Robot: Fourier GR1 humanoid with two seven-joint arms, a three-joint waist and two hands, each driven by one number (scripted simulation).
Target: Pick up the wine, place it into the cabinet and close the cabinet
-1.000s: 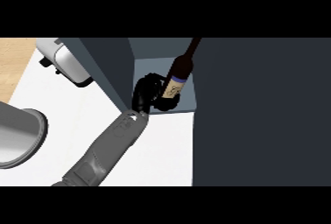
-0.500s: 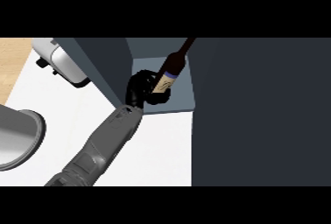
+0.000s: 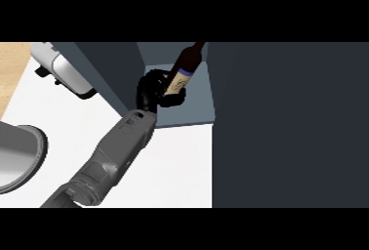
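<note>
One dark glass wine bottle with a cream label (image 3: 180, 73) sits clamped in the one black left hand (image 3: 153, 90), fingers curled round it, inside the one grey cabinet (image 3: 194, 114). Since a second ago, hand and bottle have moved deeper inward.

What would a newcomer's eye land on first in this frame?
First, the dark wine bottle at top centre, tilted with its neck pointing up and right, inside the open cabinet. The black left robot hand is curled round its lower part, the grey forearm running down to the lower left. Next, the big dark cabinet door filling the right side.
</note>
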